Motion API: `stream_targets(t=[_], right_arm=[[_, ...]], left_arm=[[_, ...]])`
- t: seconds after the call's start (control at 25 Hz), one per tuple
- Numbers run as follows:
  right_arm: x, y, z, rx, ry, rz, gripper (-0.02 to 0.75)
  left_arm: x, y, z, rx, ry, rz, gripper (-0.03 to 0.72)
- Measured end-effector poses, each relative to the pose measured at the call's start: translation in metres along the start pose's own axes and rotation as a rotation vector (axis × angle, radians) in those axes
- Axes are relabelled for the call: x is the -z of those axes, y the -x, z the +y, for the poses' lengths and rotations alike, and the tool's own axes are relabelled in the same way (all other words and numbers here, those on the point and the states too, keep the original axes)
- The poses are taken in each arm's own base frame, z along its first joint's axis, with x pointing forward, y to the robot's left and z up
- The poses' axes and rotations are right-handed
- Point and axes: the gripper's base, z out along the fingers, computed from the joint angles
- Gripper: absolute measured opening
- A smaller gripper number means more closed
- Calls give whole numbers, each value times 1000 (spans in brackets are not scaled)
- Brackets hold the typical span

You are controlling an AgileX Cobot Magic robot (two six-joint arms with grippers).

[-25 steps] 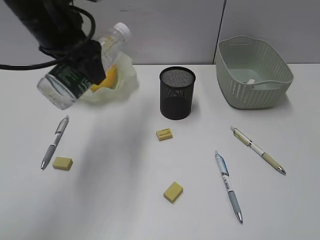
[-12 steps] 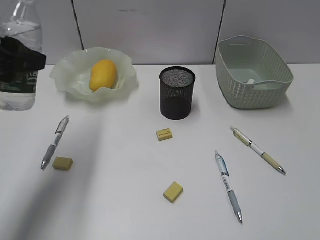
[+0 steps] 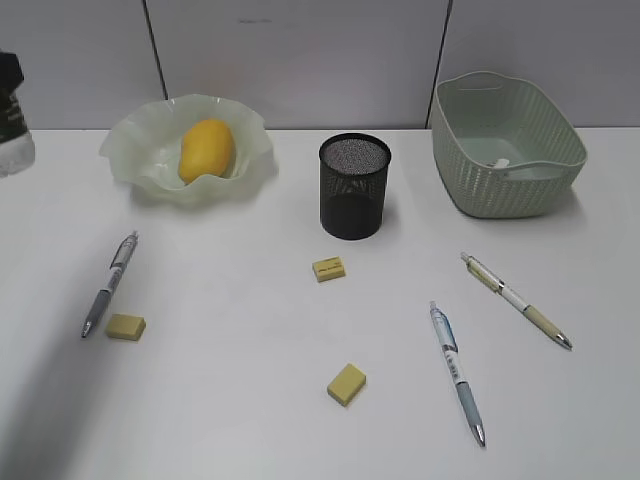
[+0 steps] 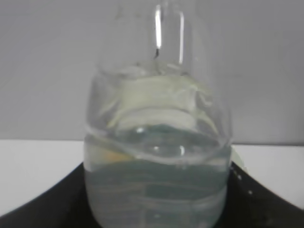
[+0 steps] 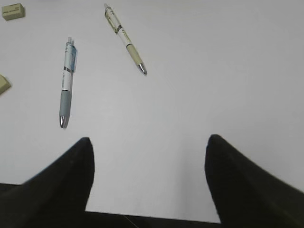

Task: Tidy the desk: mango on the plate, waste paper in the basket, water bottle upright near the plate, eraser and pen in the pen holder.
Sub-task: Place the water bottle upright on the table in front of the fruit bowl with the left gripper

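The water bottle (image 4: pixel 156 156) stands upright in my left gripper (image 4: pixel 156 202), whose black jaws press its sides. In the exterior view only the bottle's base (image 3: pixel 14 150) shows, at the far left edge. The mango (image 3: pixel 206 148) lies in the plate (image 3: pixel 135 150). The pen holder (image 3: pixel 354 186) stands mid-desk, the basket (image 3: pixel 508 150) at back right with a white scrap (image 3: pixel 502 163) inside. Three pens (image 3: pixel 110 283) (image 3: pixel 456 372) (image 3: pixel 515 298) and three yellow erasers (image 3: pixel 126 326) (image 3: pixel 328 268) (image 3: pixel 346 383) lie loose. My right gripper (image 5: pixel 149 147) hangs open over bare desk (image 5: pixel 213 71).
A grey partition wall (image 3: pixel 300 60) runs behind the desk. In the right wrist view a blue pen (image 5: pixel 66 83) and a beige pen (image 5: pixel 124 39) lie ahead of the jaws to the left, with two erasers (image 5: pixel 12 10) (image 5: pixel 2 84) at the left edge.
The left arm swung the bottle from a tilt in front of the plate out to the far left edge, turning it upright. The mango and plate are now uncovered.
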Motion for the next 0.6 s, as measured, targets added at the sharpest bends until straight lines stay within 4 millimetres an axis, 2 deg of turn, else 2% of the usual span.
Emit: stream_targets(t=[0.12, 0.32, 0.6], right_arm=[[0, 0, 0, 0, 0, 0, 568], [0, 0, 0, 0, 0, 0, 566], [0, 0, 0, 0, 0, 0, 566]], left_arm=[[-11, -5, 3, -10, 39, -33, 496], [-35, -32, 4, -19, 71, 26, 496], [-64, -67, 12, -12, -18, 73, 496]])
